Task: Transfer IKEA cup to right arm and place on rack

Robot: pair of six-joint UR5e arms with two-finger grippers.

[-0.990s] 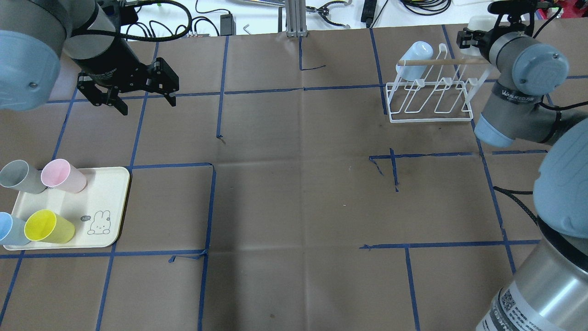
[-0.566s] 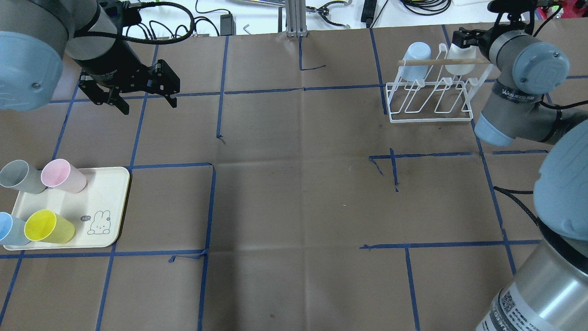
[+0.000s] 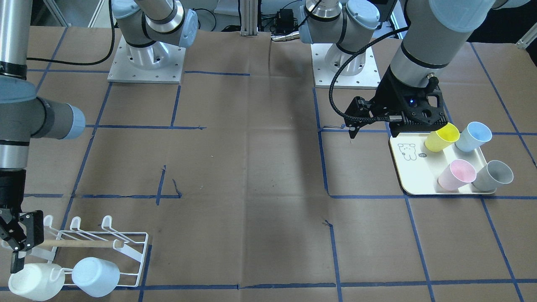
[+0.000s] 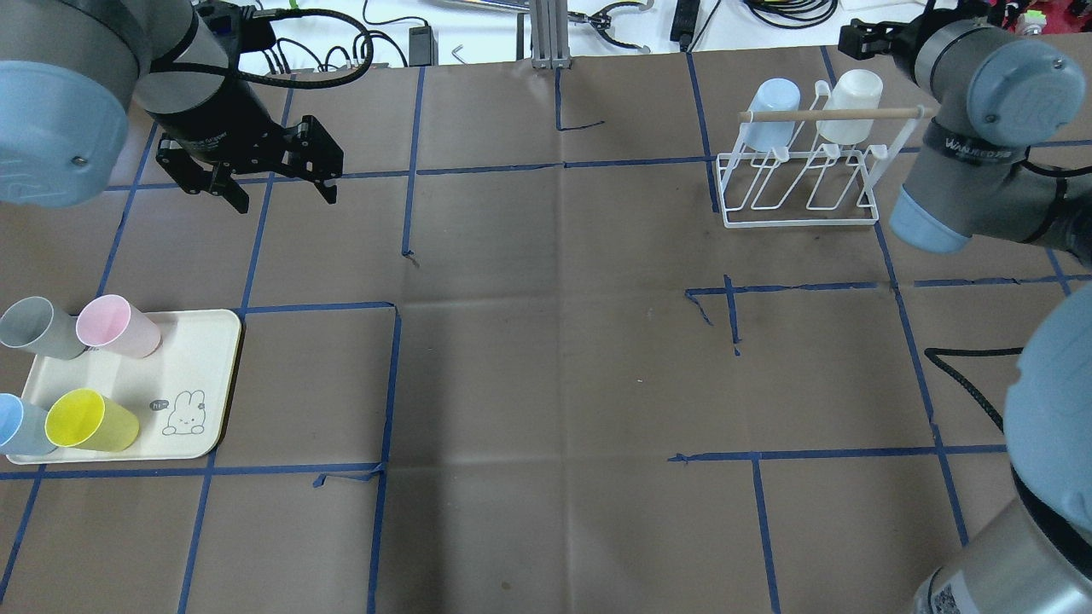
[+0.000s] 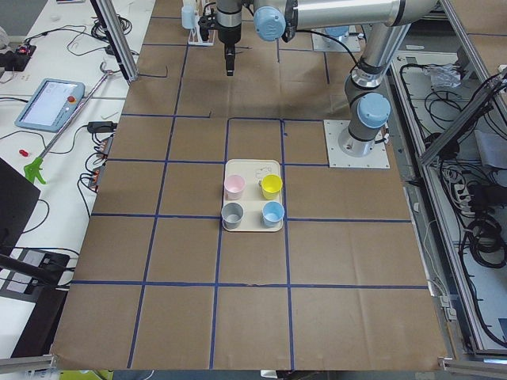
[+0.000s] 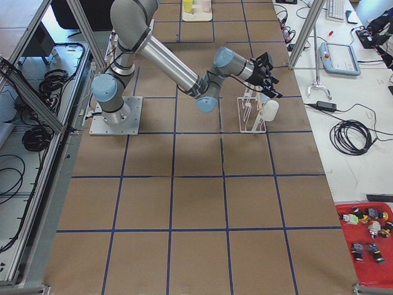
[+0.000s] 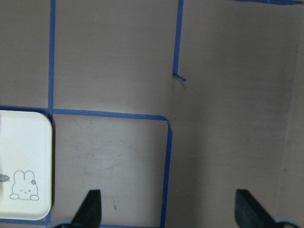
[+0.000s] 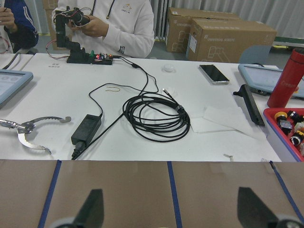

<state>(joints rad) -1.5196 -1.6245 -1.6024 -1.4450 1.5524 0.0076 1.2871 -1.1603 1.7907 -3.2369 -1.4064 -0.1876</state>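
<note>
The white IKEA cup [image 4: 849, 104] sits upside down on the white wire rack [image 4: 798, 215], beside a pale blue cup [image 4: 772, 109] under the wooden dowel. From the front-facing camera the white cup [image 3: 29, 283] is at the rack's [image 3: 140, 251] near left end. My right gripper [image 8: 171, 211] is open and empty, drawn back just beyond the white cup and apart from it. My left gripper [image 4: 283, 198] hangs open and empty over bare table, past the far side of the cream tray [image 4: 200, 367]. Its fingers show spread in the left wrist view [image 7: 92, 206].
Pink [image 4: 118, 326], grey [image 4: 34, 328], yellow [image 4: 90, 420] and blue [image 4: 17, 425] cups stand on the tray. Past the table's far edge is a white bench with coiled cables [image 8: 156, 114]. A person's hands [image 8: 90, 23] work there.
My right gripper carried the white cup down onto the rack, let go of it and pulled back toward the far edge. My left gripper drifted slightly right.
</note>
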